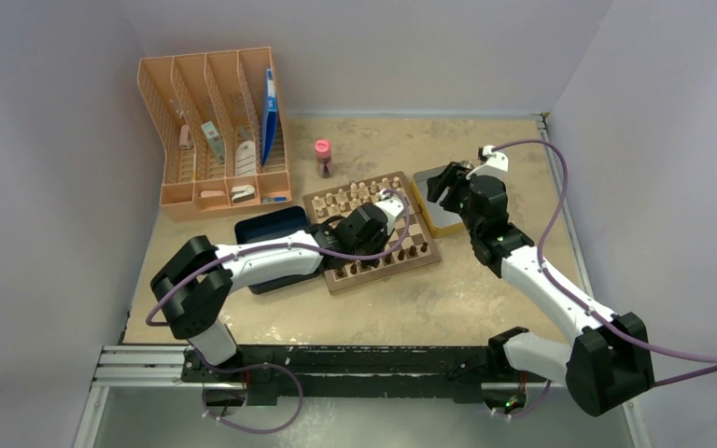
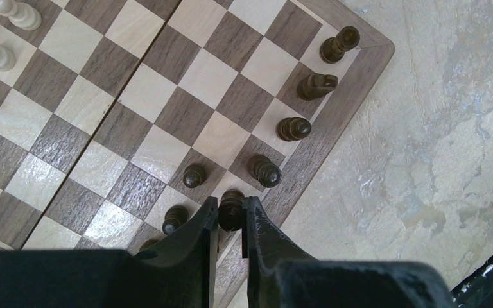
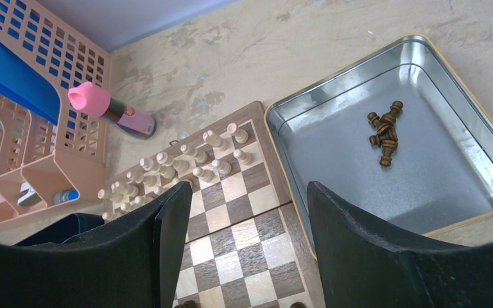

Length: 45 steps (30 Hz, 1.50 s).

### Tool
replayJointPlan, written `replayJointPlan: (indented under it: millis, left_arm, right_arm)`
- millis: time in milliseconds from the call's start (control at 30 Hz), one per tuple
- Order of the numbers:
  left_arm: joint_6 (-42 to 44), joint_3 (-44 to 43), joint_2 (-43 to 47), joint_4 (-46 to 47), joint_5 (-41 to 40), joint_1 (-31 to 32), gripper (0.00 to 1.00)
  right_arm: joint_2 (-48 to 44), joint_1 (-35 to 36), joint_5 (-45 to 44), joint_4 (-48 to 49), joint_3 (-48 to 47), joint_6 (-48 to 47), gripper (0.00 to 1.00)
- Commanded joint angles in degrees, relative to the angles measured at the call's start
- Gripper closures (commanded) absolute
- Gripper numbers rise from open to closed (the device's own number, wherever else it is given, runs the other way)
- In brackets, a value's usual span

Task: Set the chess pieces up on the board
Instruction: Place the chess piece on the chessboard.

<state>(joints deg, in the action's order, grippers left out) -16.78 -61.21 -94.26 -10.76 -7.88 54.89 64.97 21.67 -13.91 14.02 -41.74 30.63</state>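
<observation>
The left gripper [image 2: 230, 221] grips one dark chess piece [image 2: 232, 206] at the board [image 2: 167, 96] edge, at 6 o'clock. The right gripper [image 3: 247, 192] stands released; at 2 o'clock a metal tin [image 3: 481, 160] holds a few dark pieces [image 3: 385, 131].

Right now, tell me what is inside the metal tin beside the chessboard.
A small tangle of dark brown chess pieces lies on the bare floor of the tin, tipped over; exact count unclear. The tin's near corner is hidden behind a finger of the right gripper.
</observation>
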Motion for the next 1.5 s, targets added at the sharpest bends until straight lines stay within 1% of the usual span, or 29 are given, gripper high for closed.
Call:
replayJointPlan:
  millis: [0,133,433,633,867,1067,1133,1233,1267,1333,1400,1467]
  left_arm:
    - [1.13,0.30,-0.13,2.76,-0.04,0.30,0.86]
    - [1.38,0.30,-0.35,2.69,-0.10,0.46,0.85]
    - [1.49,0.32,-0.31,2.44,-0.72,0.57,0.75]
    - [1.39,-0.33,-0.48,2.01,-0.52,0.64,0.72]
    - [1.01,-1.99,0.01,0.13,0.40,0.65,0.70]
    - [-1.42,-5.25,1.04,-3.97,-0.27,0.65,0.64]
    - [-2.43,-6.31,1.94,-4.76,-0.42,0.52,0.61]
    - [-3.35,-7.92,3.26,-5.60,0.96,0.20,0.55]
    - [-3.66,-8.53,3.66,-6.07,1.44,0.02,0.52]
    - [-4.31,-9.58,4.53,-7.14,3.18,-1.00,0.49]
    - [-5.36,-9.97,5.64,-7.72,6.95,-3.51,0.47]
    - [-6.87,-9.27,7.40,-7.43,14.10,-8.36,0.42]
  right_arm:
    - [-0.15,-0.22,0.38,2.85,-0.02,-0.75,0.31]
    - [-0.11,-0.10,0.38,2.85,-0.07,-0.75,0.31]
    - [0.10,-0.22,1.11,3.29,0.00,-0.83,0.31]
    - [0.32,-0.17,1.43,3.48,0.06,-0.84,0.31]
    - [0.90,-0.15,1.69,3.81,0.08,-0.89,0.31]
    - [1.51,-0.17,1.54,4.19,-0.18,-0.84,0.31]
    - [1.90,-0.16,1.36,4.36,-0.42,-0.69,0.31]
    - [3.07,-0.21,1.60,3.75,-1.15,-0.41,0.31]
    - [3.67,-0.19,2.08,3.01,-1.63,-0.51,0.31]
    - [5.19,-0.22,1.54,1.73,-2.73,-0.60,0.31]
    - [6.45,-0.20,0.36,0.97,-3.72,-0.52,0.32]
    - [7.70,-0.17,-1.97,0.34,-4.72,-0.41,0.33]
